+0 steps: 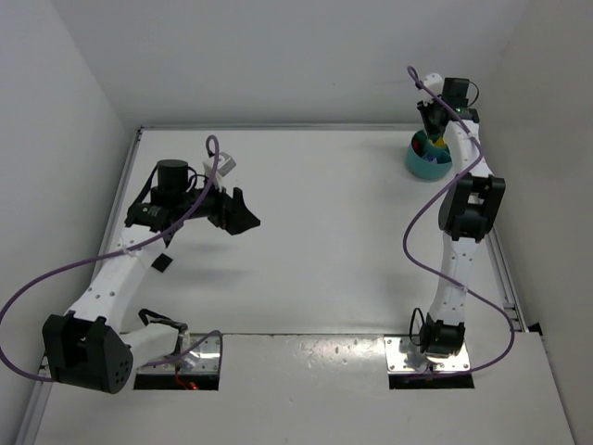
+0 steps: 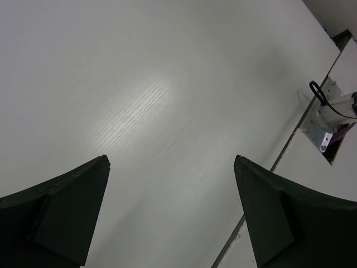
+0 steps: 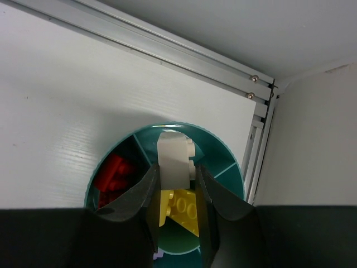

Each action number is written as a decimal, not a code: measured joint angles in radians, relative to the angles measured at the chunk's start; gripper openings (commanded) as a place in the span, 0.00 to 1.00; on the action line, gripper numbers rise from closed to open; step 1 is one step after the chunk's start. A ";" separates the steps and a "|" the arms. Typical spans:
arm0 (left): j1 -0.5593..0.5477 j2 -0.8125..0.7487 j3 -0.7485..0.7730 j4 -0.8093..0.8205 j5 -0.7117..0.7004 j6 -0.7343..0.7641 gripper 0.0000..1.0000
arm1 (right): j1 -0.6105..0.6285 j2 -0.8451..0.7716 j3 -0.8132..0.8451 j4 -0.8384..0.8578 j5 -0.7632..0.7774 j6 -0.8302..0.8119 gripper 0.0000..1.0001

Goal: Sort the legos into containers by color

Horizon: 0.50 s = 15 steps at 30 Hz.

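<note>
While the right gripper (image 3: 175, 174) is hanging over the teal dish (image 3: 223, 146), its two black fingers are squeezing a cream-white brick (image 3: 174, 156) between them; the brick is standing up tall and sticking out past the fingertips toward 12 o'clock in the right wrist view; it is sitting over the middle of the dish, and I cannot tell if it is touching the dish or which wedge it is over. Red bricks (image 3: 114, 177) are lying in the wedge at 9 o'clock; yellow bricks (image 3: 183, 205) are lying in the wedge at 6 o'clock, partly hiding behind the fingers. From the top camera, the dish is sitting at about 1 o'clock on the white table (image 1: 324, 232), close to the far right corner, and the right arm is reaching all the way out to it.

The left gripper (image 2: 170, 162) is floating over a bare part of the table at about 9 o'clock in the top view; its jaws are standing wide apart and nothing is sitting between them; it is staying well apart from the dish.
</note>
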 measured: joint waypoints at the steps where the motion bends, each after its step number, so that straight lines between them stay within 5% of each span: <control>1: 0.000 0.000 -0.002 0.002 0.000 0.000 1.00 | -0.001 -0.002 0.000 -0.001 -0.001 0.000 0.06; 9: 0.000 0.000 -0.010 0.003 0.000 -0.010 1.00 | -0.006 -0.003 0.000 -0.005 -0.004 0.000 0.19; 15: 0.000 0.000 -0.010 0.003 0.003 -0.011 1.00 | -0.006 -0.003 0.000 -0.006 -0.003 0.000 0.40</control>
